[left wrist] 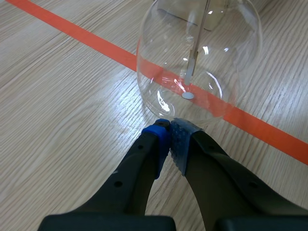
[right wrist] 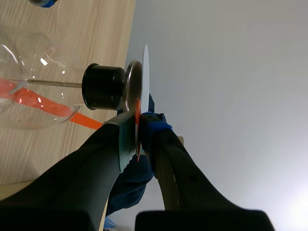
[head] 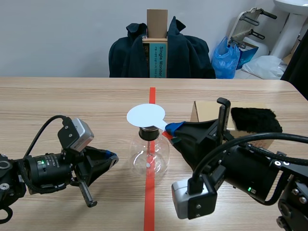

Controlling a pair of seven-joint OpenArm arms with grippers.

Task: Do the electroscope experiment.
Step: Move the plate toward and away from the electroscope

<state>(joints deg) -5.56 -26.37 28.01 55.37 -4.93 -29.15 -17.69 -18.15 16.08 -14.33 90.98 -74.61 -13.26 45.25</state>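
Observation:
The electroscope is a round glass flask (head: 150, 155) with a black stopper (head: 147, 133), standing on the orange-red tape line. A flat white disc (head: 145, 115) lies on top of it. My right gripper (head: 171, 130) is shut on the disc's edge, where a red tab (right wrist: 138, 127) shows between the pads. In the right wrist view the white disc (right wrist: 145, 72) rests against a metal plate (right wrist: 132, 89) above the stopper (right wrist: 102, 87). My left gripper (left wrist: 171, 126) is shut on nothing, its tips right at the flask (left wrist: 202, 53) near its base. A thin strip (left wrist: 192, 62) hangs inside the glass.
A cardboard box (head: 207, 110) stands behind the right arm with a piece of black fur (head: 255, 119) on it. A chair draped with a dark coat (head: 161, 50) stands beyond the table's far edge. Blue bags (head: 226, 60) lie on the floor at the back right.

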